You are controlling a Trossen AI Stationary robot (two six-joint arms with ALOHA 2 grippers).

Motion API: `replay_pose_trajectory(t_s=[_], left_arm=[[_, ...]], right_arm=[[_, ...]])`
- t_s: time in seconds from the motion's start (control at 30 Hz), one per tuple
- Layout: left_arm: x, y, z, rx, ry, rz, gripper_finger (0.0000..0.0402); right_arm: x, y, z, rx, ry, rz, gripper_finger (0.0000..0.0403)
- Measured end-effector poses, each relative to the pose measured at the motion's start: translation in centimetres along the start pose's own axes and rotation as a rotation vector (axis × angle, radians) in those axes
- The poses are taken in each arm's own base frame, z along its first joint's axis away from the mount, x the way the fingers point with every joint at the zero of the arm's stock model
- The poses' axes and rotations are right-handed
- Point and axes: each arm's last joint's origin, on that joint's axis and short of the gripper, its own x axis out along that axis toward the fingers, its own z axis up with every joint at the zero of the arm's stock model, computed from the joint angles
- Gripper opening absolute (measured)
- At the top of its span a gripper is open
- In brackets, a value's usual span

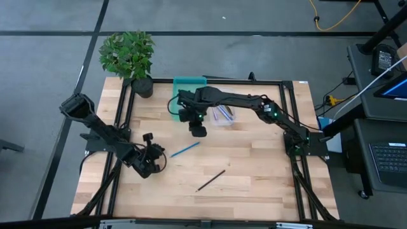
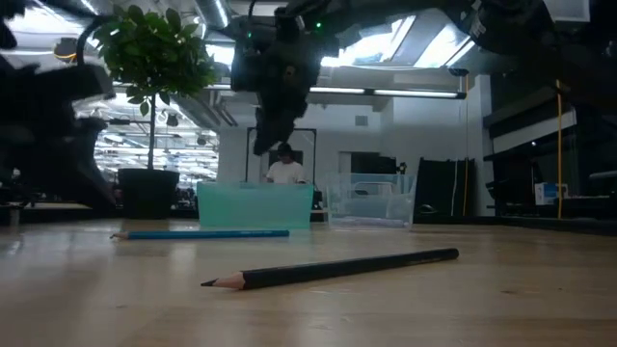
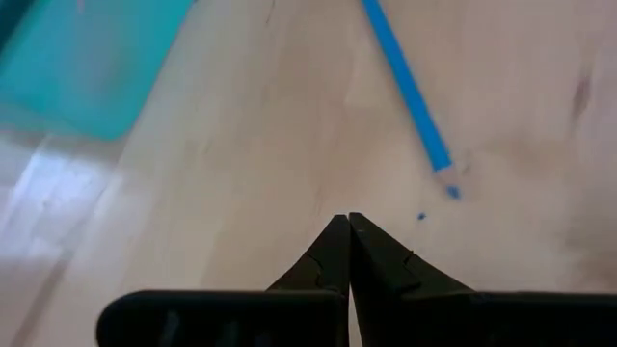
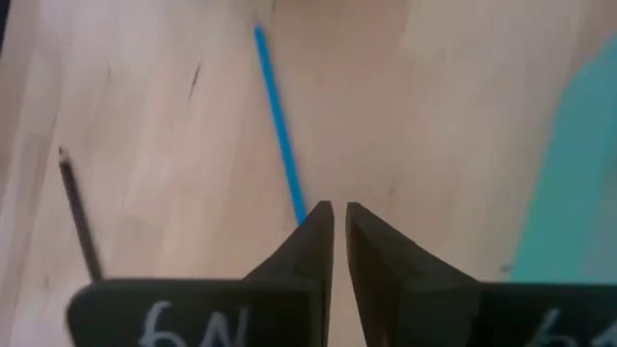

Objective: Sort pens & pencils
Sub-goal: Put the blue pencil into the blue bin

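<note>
The right gripper (image 1: pixel 198 131) hangs above the table (image 1: pixel 267 165) just near of the teal tray (image 1: pixel 189 84) and left of the clear tray (image 1: pixel 222 116), its arm reaching in from the right edge; in its wrist view the two fingers (image 4: pixel 313 241) stand a narrow slit apart with nothing between them, and the low view shows it well clear of the wood. The left gripper (image 1: pixel 156 152) sits at the near left of the table, its fingers (image 3: pixel 333 255) pressed together on nothing.

A blue pencil (image 1: pixel 185 149) lies on the bare wood between the two grippers, slanting from near-left to far-right, just right of the left gripper and near of the right one; in the left wrist view it lies ahead of the closed tips (image 3: pixel 410 92), apart from them. A dark pencil (image 1: pixel 210 180) lies farther toward the near edge, well apart from both grippers, also slanted; the low view shows its sharpened tip pointing left (image 2: pixel 333 270). Inside the clear tray there appear to be several thin coloured sticks (image 1: pixel 224 113), though they are too small to tell one from another; what the teal tray holds cannot be made out. A potted plant (image 1: pixel 130 57) stands at the far left corner.
</note>
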Motion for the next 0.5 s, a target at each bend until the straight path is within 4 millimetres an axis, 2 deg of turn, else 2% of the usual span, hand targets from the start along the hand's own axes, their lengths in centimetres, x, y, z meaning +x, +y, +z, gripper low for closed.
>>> replay_pose_trajectory(t_s=[0.2, 0.37, 0.5], left_arm=[[0.9, 0.6, -0.5, -0.012, -0.010, 0.014, 0.0000], [0.8, 0.3, 0.4, 0.073, 0.001, -0.026, 0.0000], [0.5, 0.0, 0.4, 0.113, -0.004, -0.040, 0.0000]], right_arm=[[-1.2, 1.5, 1.7, -0.036, -0.118, -0.070, 0.0035], [-0.9, 2.6, 3.3, -0.127, -0.236, -0.068, 0.0036], [0.5, 2.6, 3.6, -0.187, -0.359, 0.042, 0.0036]])
